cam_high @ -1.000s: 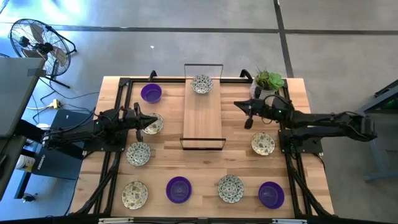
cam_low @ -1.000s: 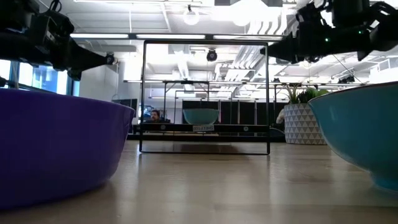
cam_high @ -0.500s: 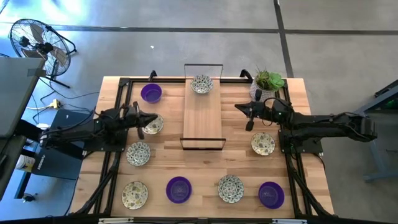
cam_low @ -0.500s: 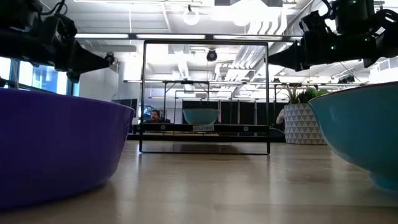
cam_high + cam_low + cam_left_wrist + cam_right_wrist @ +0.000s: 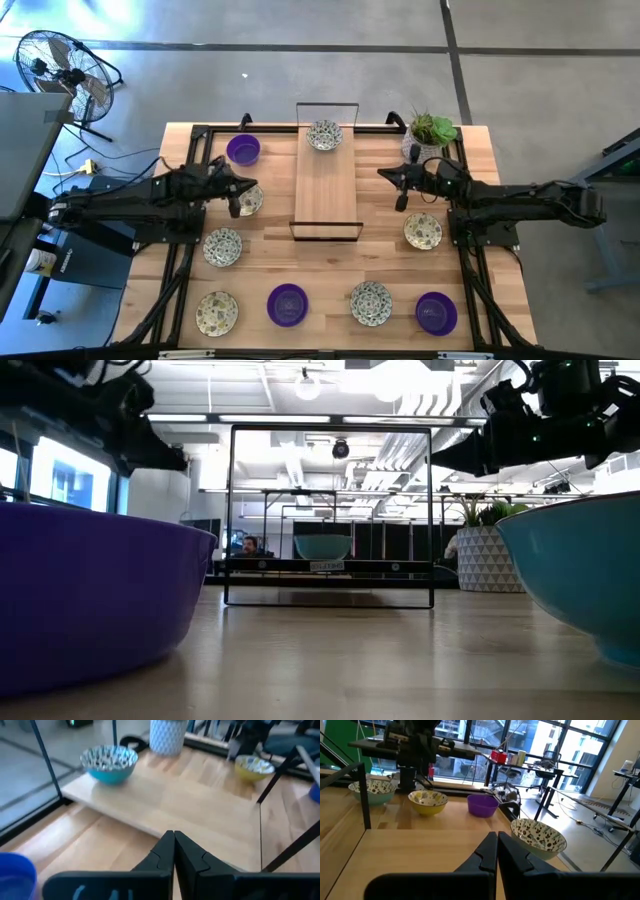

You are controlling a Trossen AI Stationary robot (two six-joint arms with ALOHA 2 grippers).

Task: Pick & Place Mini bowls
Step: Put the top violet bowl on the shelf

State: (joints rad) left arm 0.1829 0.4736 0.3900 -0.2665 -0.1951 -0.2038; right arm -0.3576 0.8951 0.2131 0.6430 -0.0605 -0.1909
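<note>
On the wooden table (image 5: 330, 265) we see nine mini bowls (image 5: 324, 135) ringing a board (image 5: 327, 185), one at its 12 o'clock end; left gripper (image 5: 240, 190) and right gripper (image 5: 385, 172) hover empty, jaws together.

purple bowl (image 5: 90, 595) | cut off by frame edge | low view

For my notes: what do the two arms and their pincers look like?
Both arms are black, jointed and slim, with boxy links and dark cables running along them. The left pincer and right pincer each have two black, wedge-shaped fingers tapering to a narrow tip, mounted on a wide black crossbar. The right arm shows small green lights near its wrist. No visible lettering.
</note>
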